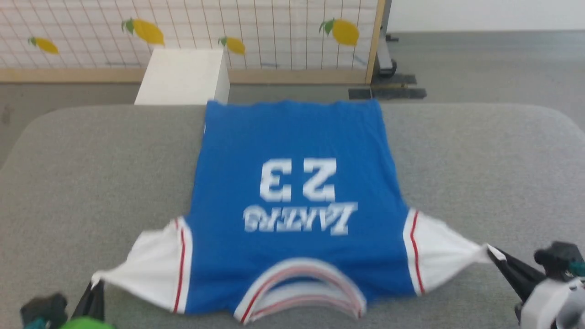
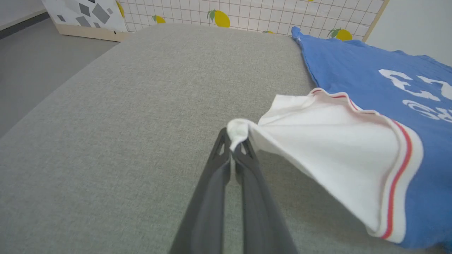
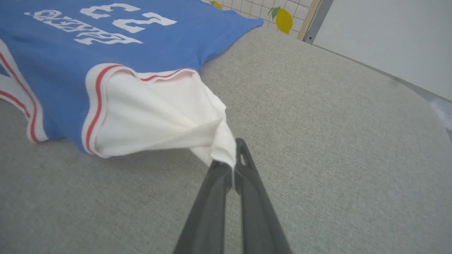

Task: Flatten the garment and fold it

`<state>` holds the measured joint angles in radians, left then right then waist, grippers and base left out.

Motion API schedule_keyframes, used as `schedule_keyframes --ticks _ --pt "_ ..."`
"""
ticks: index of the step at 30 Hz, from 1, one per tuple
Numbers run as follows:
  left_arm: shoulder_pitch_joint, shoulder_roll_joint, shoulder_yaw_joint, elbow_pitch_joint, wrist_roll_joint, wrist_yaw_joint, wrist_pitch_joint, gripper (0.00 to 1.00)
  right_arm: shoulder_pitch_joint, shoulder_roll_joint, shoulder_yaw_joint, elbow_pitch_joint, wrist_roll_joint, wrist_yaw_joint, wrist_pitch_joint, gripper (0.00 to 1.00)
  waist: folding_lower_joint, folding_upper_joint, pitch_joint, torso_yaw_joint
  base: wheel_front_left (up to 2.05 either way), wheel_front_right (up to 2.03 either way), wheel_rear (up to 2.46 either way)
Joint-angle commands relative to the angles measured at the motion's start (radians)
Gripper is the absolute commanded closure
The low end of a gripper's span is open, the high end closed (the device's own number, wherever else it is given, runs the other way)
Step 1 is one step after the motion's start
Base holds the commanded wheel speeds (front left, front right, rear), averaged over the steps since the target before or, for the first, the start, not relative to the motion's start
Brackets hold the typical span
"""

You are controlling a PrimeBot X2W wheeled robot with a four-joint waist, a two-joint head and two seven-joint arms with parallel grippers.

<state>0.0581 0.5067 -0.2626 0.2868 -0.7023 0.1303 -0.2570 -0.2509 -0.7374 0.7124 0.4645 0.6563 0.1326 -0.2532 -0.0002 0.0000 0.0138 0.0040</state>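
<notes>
At the centre of the grey fabric tabletop:

Item 1. Garment, royal blue, 1 piece. It is lying print-side up, hem toward 12 o'clock and collar toward 6 o'clock, nearest the robot. The white number 23 and the lettering under it are reading upside down in the head view. The body panel is lying nearly flat. By that, the flattening looks well along, and no fold is made yet.

Item 2. Left gripper, at 7 o'clock. Its 2 dark fingers are pinching tight on the tip of the white left sleeve, bunching the cloth into a small knot. The sleeve is stretching toward 8 o'clock and lifting slightly off the tabletop. This is likely a pull to draw that shoulder straight.

Item 3. Right gripper, at 4 o'clock. Its fingers are clamping the tip of the white right sleeve, which is tenting into a cone toward 4 o'clock.

Note on holds: both grips are sitting at the sleeve ends, apparently so that opposed tension is spreading the shoulders evenly and squaring the red-striped seams before any fold.

Item 4. Surroundings: 1 white box at 11 o'clock and 1 lemon-printed grid panel at 12 o'clock, both standing behind the tabletop.
</notes>
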Motion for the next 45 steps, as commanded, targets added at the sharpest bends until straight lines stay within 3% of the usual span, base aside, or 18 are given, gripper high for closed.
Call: schedule_keyframes --ticks 1,12,19,20,21,22,31,36,39,45 --pt "0.041 0.004 0.021 -0.003 0.010 0.013 -0.005 1.00 0.030 -0.006 -0.036 -0.012 -0.012 -0.002 0.001 1.00 0.0002 0.0000 -0.028 -0.017 0.00 0.00 0.00" --pt "0.195 -0.035 0.091 -0.026 0.069 0.007 -0.005 1.00 0.391 0.031 -0.273 -0.180 -0.151 -0.002 0.137 1.00 0.0002 0.0000 -0.015 -0.008 0.00 0.00 0.00" --pt "0.181 -0.069 0.085 -0.002 0.118 0.000 -0.005 1.00 0.496 0.082 -0.357 -0.238 -0.222 -0.002 0.206 1.00 0.0002 0.0000 0.018 0.003 0.00 0.00 0.00" --pt "0.174 -0.076 0.087 0.000 0.123 -0.003 -0.005 1.00 0.499 0.096 -0.369 -0.248 -0.218 -0.002 0.217 0.71 0.0002 0.0000 0.023 0.005 0.00 0.00 0.00" --pt "0.168 -0.080 0.088 0.002 0.127 -0.005 -0.005 1.00 0.499 0.108 -0.386 -0.256 -0.210 -0.002 0.223 0.10 0.0002 0.0000 0.026 0.006 0.00 0.00 0.00" --pt "0.162 -0.084 0.091 0.002 0.133 -0.007 -0.005 1.00 0.493 0.122 -0.415 -0.268 -0.201 -0.002 0.227 0.00 0.0002 0.0000 0.029 0.008 0.00 0.00 0.00" --pt "0.141 -0.126 0.111 -0.040 0.168 -0.023 -0.005 1.00 0.399 0.114 -0.608 -0.463 -0.227 -0.002 0.307 0.00 0.0002 0.0000 0.046 0.032 0.00 0.00 0.00" --pt "0.105 -0.141 0.103 -0.075 0.200 -0.032 -0.005 1.00 0.234 0.072 -0.703 -0.535 -0.218 -0.002 0.378 0.00 0.0002 0.0000 0.080 0.081 0.00 0.00 0.00" --pt "0.072 -0.153 0.096 -0.086 0.217 -0.043 -0.005 1.00 0.110 0.031 -0.698 -0.535 -0.205 -0.002 0.432 0.00 0.0002 0.0000 0.116 0.116 0.00 0.00 0.00" --pt "0.004 -0.190 0.095 -0.106 0.254 -0.071 -0.005 1.00 -0.178 -0.060 -0.549 -0.469 -0.104 -0.002 0.643 0.00 0.0002 0.0000 0.204 0.183 0.00 0.00 0.00"
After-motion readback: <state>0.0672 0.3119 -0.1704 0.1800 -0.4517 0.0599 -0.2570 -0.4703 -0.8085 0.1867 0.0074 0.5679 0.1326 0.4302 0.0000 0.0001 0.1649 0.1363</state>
